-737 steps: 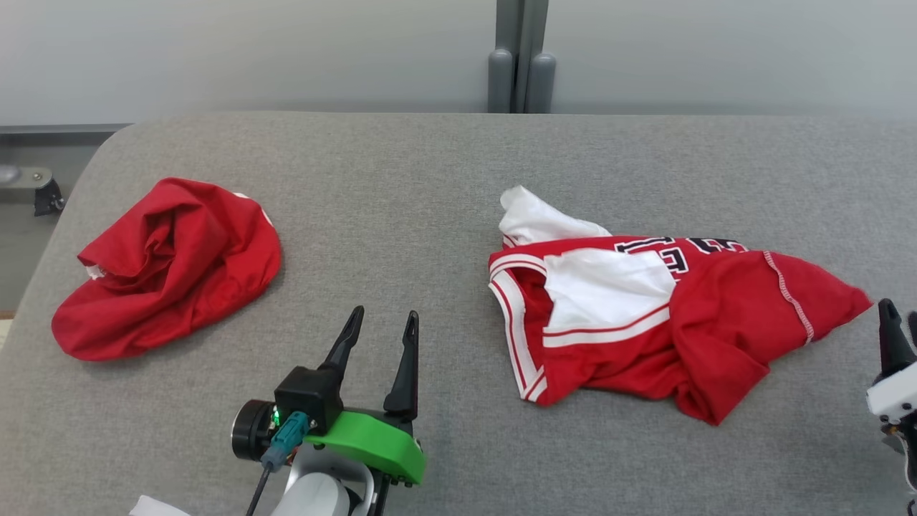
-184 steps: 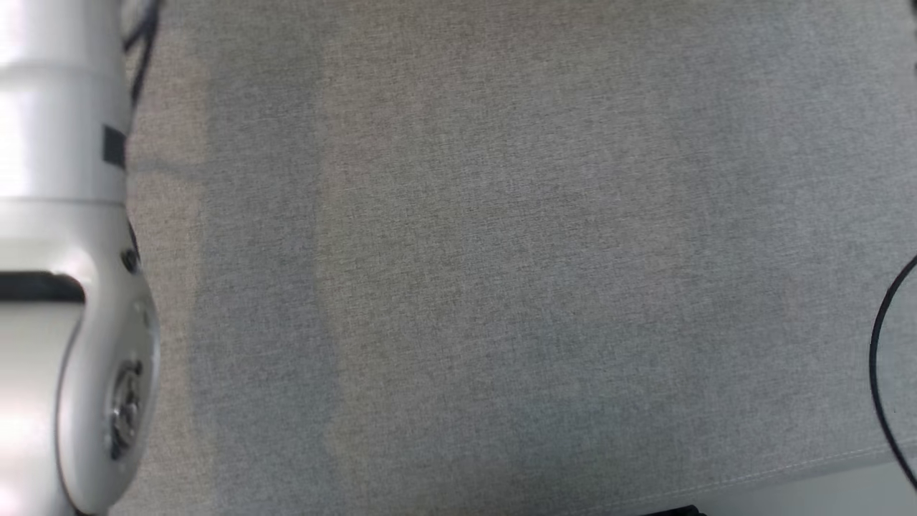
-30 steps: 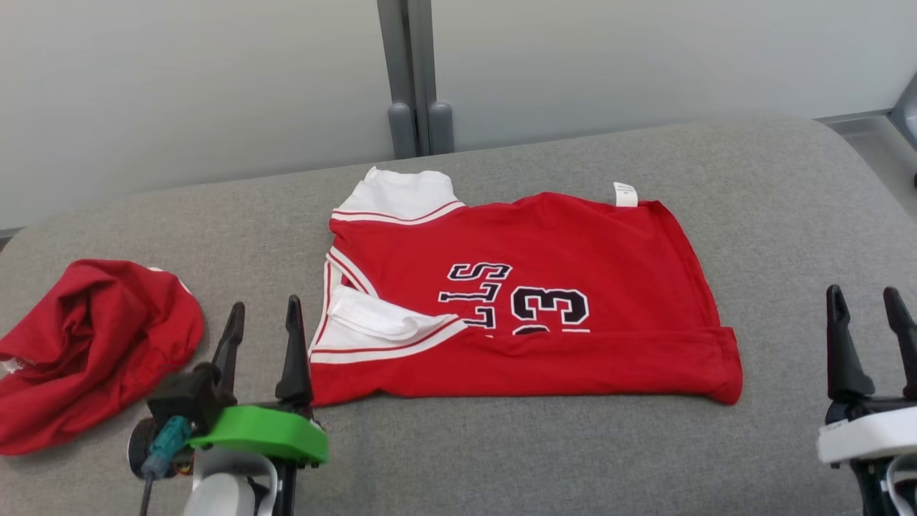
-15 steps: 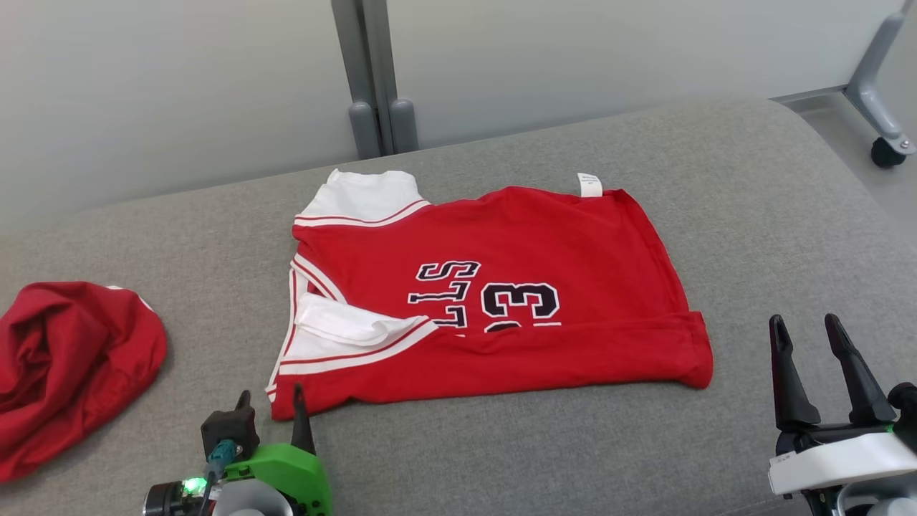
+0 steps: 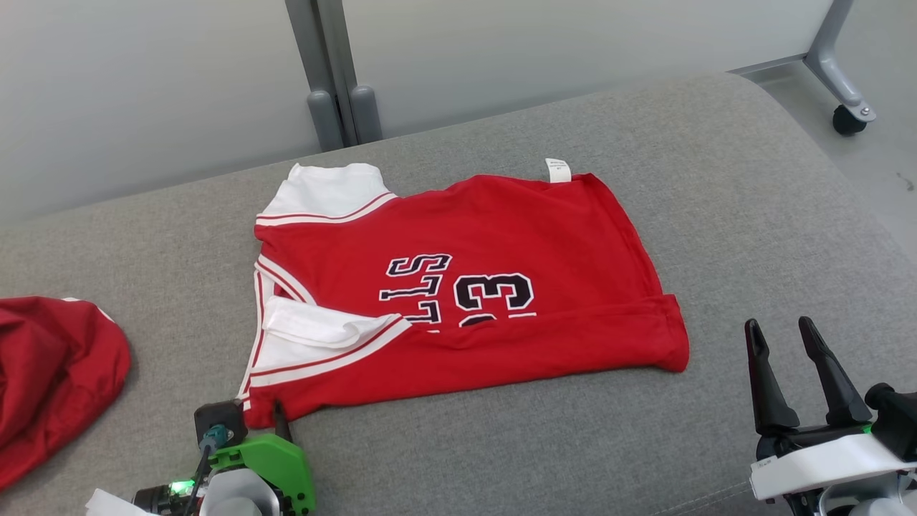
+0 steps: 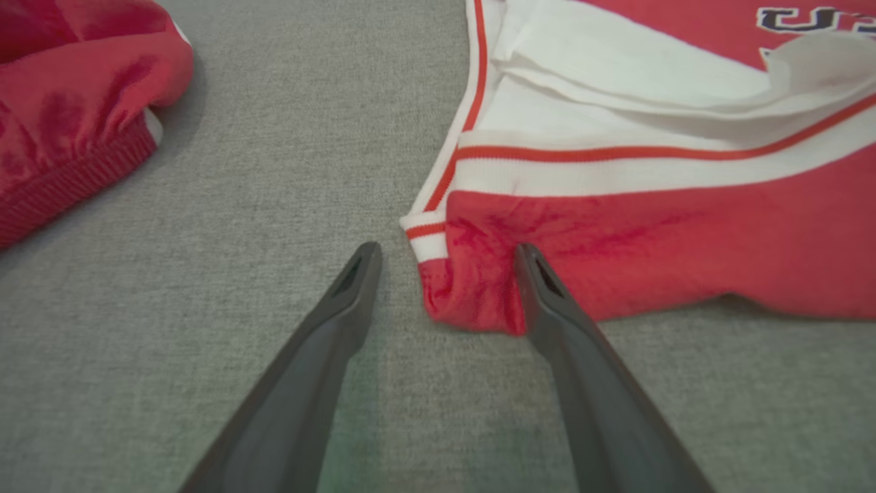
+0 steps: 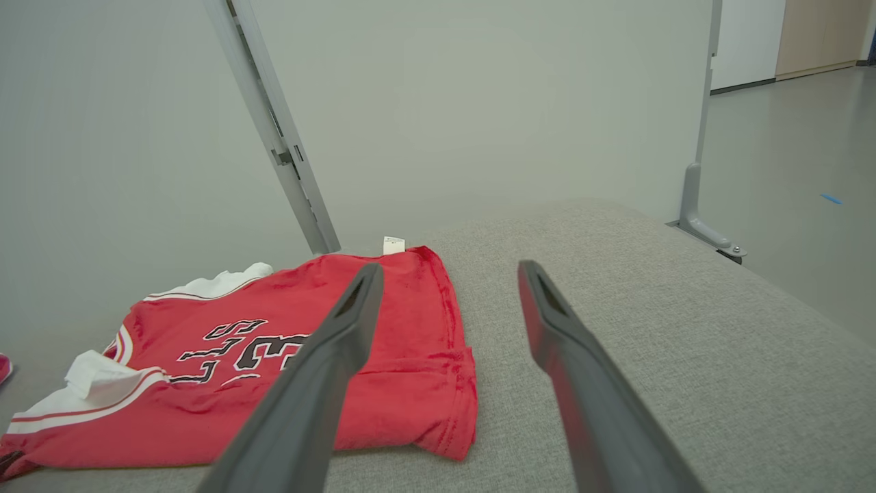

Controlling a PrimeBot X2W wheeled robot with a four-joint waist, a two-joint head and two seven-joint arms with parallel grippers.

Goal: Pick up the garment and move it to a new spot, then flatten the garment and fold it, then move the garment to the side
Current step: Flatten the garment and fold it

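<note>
The garment [image 5: 501,236] is a red jersey with white trim and black lettering. It lies spread on the grey padded surface [image 5: 716,179], with its near edge folded over. My left gripper [image 5: 251,423] stands open at the garment's near left corner. In the left wrist view that corner [image 6: 472,294] lies between the fingers of the left gripper [image 6: 446,253], and the right finger [image 6: 547,301] touches the cloth. My right gripper [image 5: 779,328] is open with nothing between its fingers, to the right of the garment's hem. In the right wrist view the right gripper [image 7: 449,268] points past the garment [image 7: 410,370].
A second crumpled red garment [image 5: 50,380] lies at the far left, also in the left wrist view [image 6: 68,103]. A grey partition post [image 5: 333,72] stands behind the surface. A castor leg [image 5: 849,118] is on the floor beyond its rounded right end.
The head view has swung to the right, so everything shifts left in it. My left gripper has drawn back and down to the garment's near left corner. Both grippers stay open.
</note>
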